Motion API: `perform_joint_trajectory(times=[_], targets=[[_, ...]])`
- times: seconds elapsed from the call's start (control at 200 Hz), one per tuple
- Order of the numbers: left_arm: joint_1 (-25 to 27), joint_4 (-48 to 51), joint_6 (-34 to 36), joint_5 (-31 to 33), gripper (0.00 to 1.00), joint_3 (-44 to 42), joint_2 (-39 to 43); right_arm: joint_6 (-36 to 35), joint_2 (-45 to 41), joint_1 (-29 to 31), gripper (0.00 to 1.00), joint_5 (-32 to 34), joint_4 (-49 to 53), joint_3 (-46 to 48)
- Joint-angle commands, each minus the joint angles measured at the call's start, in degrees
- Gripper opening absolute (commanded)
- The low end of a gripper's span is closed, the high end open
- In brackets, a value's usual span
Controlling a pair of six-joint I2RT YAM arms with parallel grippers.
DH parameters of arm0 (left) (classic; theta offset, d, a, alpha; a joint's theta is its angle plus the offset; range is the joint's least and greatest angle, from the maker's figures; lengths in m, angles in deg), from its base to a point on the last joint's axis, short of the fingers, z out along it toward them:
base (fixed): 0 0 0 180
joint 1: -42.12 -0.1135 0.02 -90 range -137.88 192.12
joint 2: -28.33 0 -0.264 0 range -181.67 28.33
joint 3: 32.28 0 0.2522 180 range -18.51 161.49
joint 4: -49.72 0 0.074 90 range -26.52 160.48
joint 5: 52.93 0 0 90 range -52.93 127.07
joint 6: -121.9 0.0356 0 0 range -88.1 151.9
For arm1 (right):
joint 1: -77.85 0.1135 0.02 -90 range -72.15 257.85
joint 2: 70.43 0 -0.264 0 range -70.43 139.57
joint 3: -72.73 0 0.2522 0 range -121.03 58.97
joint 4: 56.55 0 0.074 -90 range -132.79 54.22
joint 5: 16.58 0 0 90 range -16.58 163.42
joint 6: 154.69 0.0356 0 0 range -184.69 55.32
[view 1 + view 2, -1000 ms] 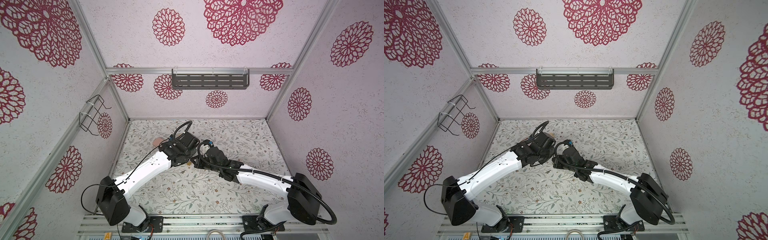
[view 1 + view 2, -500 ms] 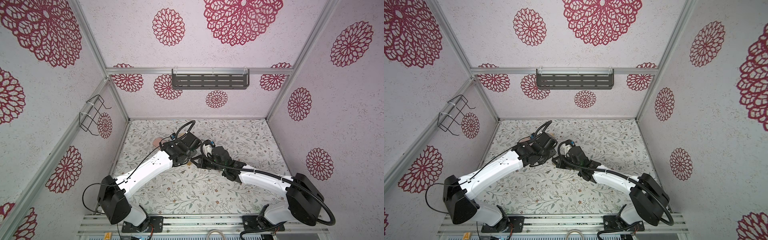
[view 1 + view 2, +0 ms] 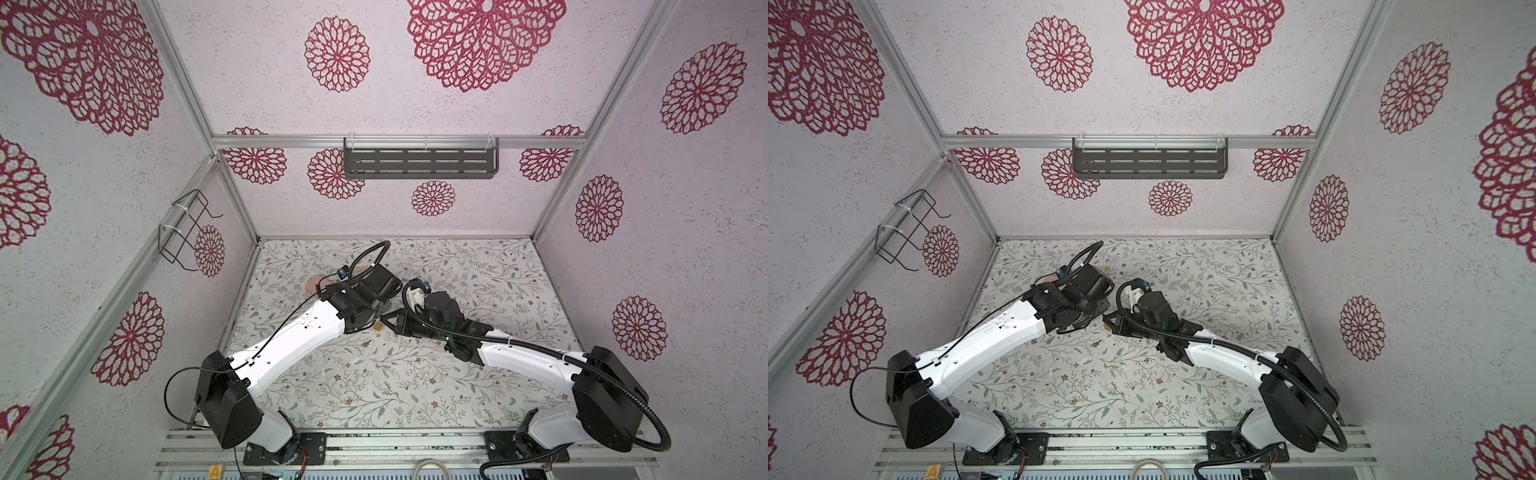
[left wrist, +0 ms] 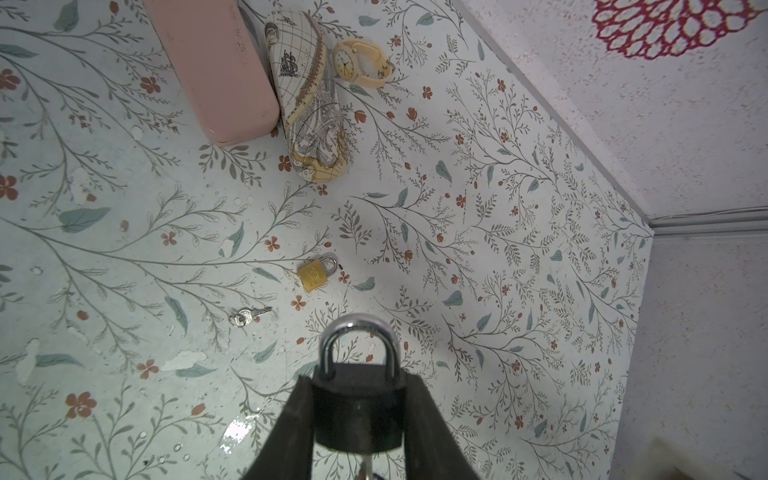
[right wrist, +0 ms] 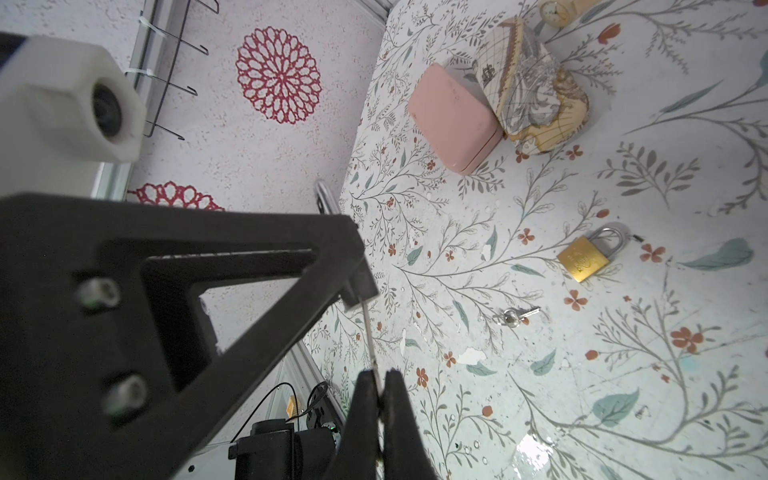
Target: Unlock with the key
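Right arm [image 3: 532,361] seemingly shifted; wrist views reveal key [image 5: 368,332].

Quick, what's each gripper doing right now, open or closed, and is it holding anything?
Left gripper: closed on the black padlock.
Right gripper: shut on the key.

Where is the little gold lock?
The brass padlock lies flat on the floral tabletop near its middle, in both wrist views, unheld, between the loose key and the map-print glasses case, nearer the key.
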Motion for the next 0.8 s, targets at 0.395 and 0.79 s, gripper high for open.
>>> perform_joint_trajectory(times=[0.395,0.79], targets=[[-4.72,7.54,-4.09,-0.05,0.00,1.29,2.38,3.50,1.99,1.99,0.00,4.13,-1.96,-2.12],[-6.58,5.95,-4.29,-1.78,0.00,-0.41,3.43,6.49,7.63,3.27,0.00,-1.57,-8.82,-6.03]])
